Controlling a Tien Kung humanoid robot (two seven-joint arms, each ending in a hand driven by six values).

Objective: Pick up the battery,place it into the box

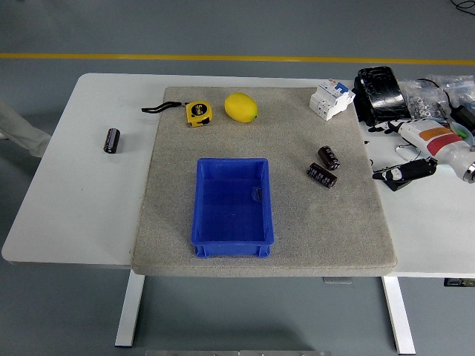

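A blue plastic box stands empty on the grey mat, near its front edge. Two dark cylindrical batteries lie on the mat to the box's right, one nearer and one just behind it. A third dark battery lies on the bare white table, left of the mat. Only the right robot hand appears in the head view.
A yellow tape measure and a yellow lemon sit at the mat's back. A white circuit breaker is at the back right corner. Black gear, cables and the white right gripper crowd the table's right end.
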